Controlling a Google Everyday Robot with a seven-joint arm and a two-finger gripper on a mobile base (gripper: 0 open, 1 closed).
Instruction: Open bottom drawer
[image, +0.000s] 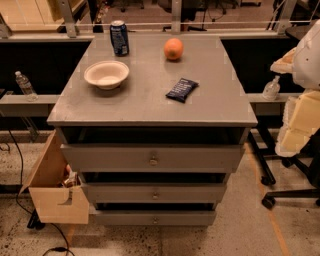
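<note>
The grey cabinet (150, 107) faces me with three drawers stacked in its front. The bottom drawer (125, 218) is the lowest and slimmest panel, close to the floor, with a small round metal knob (155, 220) at its centre. Its front sits roughly in line with the drawers above, which step back slightly toward the bottom. My arm's white and cream parts rise along the right edge of the view. The gripper (284, 63) hangs there well over cabinet-top height, well above and to the right of the bottom drawer, touching nothing.
On the cabinet top are a white bowl (106, 74), a blue can (119, 37), an orange (173, 49) and a dark snack packet (182, 90). A cardboard box (55, 192) stands at the cabinet's lower left. An office chair base (280, 192) is at the right.
</note>
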